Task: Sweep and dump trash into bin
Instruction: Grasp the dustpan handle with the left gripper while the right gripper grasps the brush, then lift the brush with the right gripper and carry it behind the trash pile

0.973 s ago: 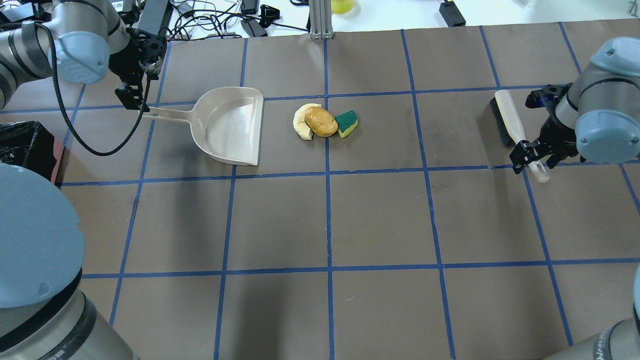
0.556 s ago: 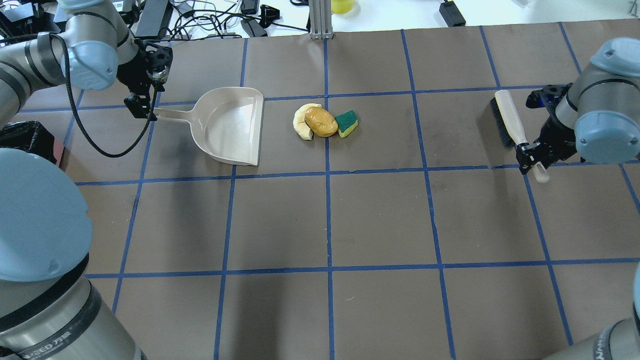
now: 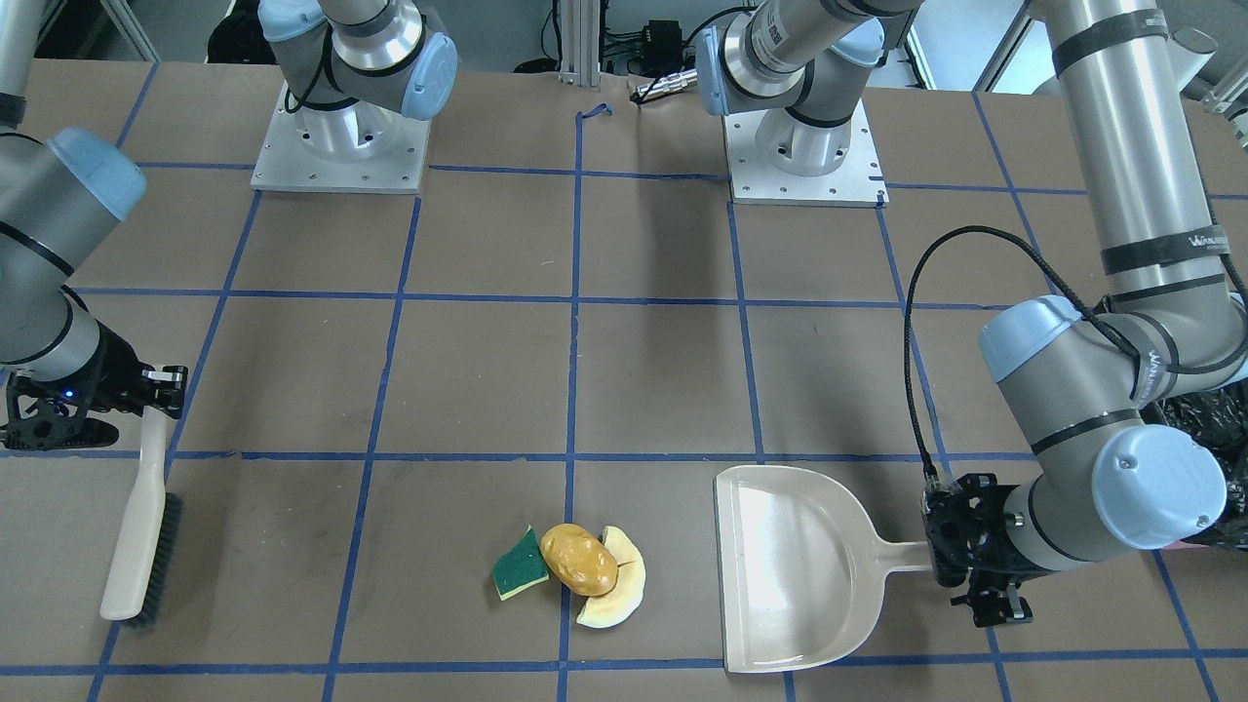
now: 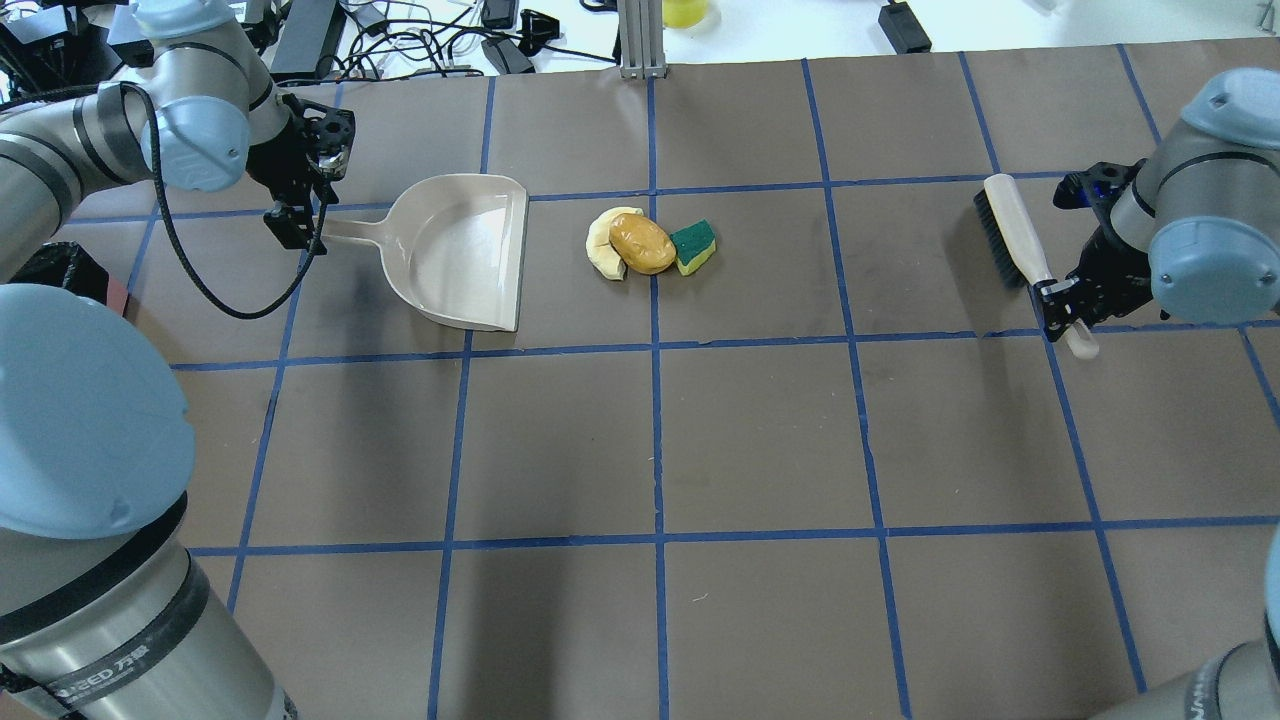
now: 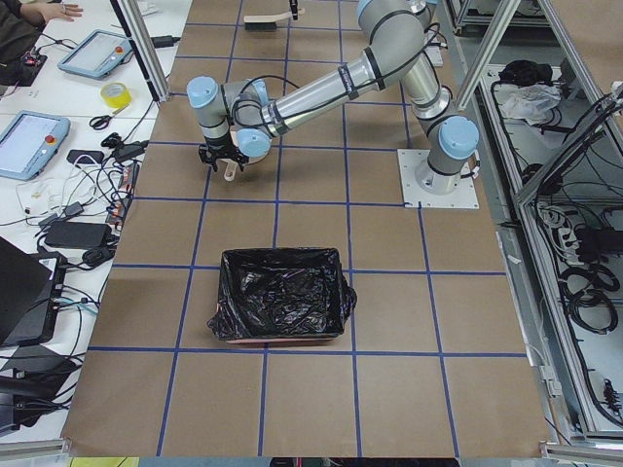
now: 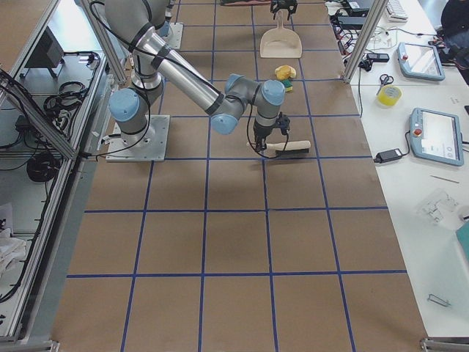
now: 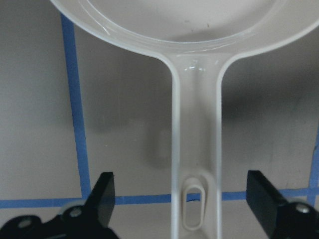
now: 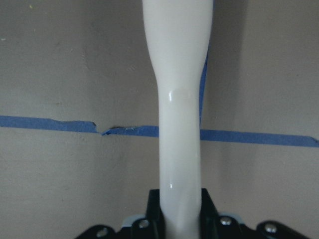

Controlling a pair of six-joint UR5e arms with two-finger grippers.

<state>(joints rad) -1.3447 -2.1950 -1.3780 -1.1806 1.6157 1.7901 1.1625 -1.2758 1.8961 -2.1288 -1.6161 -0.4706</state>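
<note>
The trash lies in a tight cluster mid-table: a green-and-yellow sponge (image 4: 693, 246) (image 3: 517, 565), a golden-brown lump (image 4: 641, 243) (image 3: 579, 560) and a pale crescent slice (image 4: 603, 247) (image 3: 614, 595). The beige dustpan (image 4: 465, 250) (image 3: 790, 575) lies flat to their left, mouth toward them. My left gripper (image 4: 300, 228) (image 7: 184, 209) is open, its fingers (image 7: 104, 199) straddling the end of the dustpan handle (image 7: 195, 124) without touching it. My right gripper (image 4: 1060, 305) (image 8: 179, 219) is shut on the handle of the beige brush (image 4: 1015, 235) (image 8: 179, 99). The bin (image 5: 282, 297), black-lined, stands at the table's left end.
The bin's black bag shows at the left edge of the overhead view (image 4: 55, 265), behind my left arm. Cables and devices lie beyond the table's far edge (image 4: 420, 40). An aluminium post (image 4: 640, 40) stands at the far edge.
My left gripper moved down and now straddles the dustpan handle's end. My right gripper closed on the brush handle, and the brush shifted slightly.
</note>
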